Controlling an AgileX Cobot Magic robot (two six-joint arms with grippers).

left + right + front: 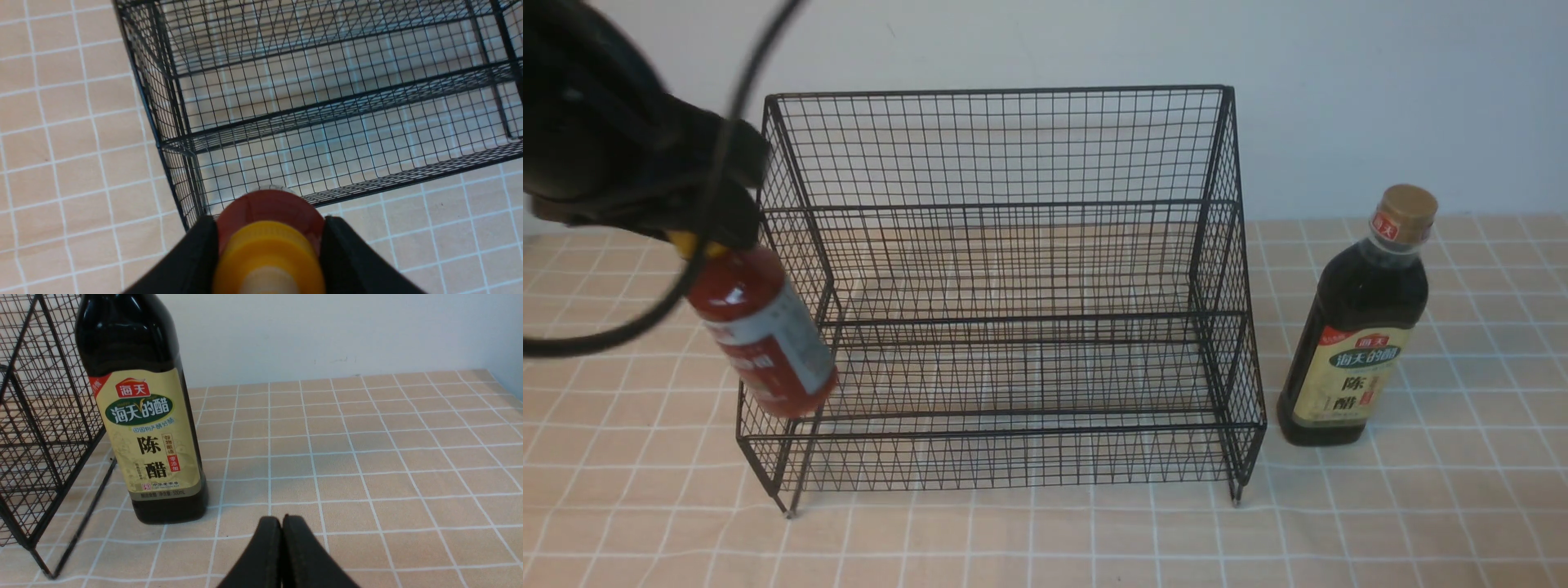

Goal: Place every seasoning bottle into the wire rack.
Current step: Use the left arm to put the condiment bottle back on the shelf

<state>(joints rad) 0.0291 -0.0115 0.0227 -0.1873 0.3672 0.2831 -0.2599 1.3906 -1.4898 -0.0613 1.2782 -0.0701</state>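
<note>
Black wire formed the wire rack (996,90), its two stepped tiers standing on the checked tablecloth (1045,539). The left gripper (269,261) clamped the red-sauce bottle (764,335) by its yellow cap and held it tilted, off the cloth, at the rack's front-left corner. Whether it hung over the lower tier or just outside could not be told. The vinegar bottle (1356,327) stood upright just beside the rack's right side, outside it. The right gripper (282,547), jaws pressed together on nothing, sat near that bottle, farther from the rack.
</note>
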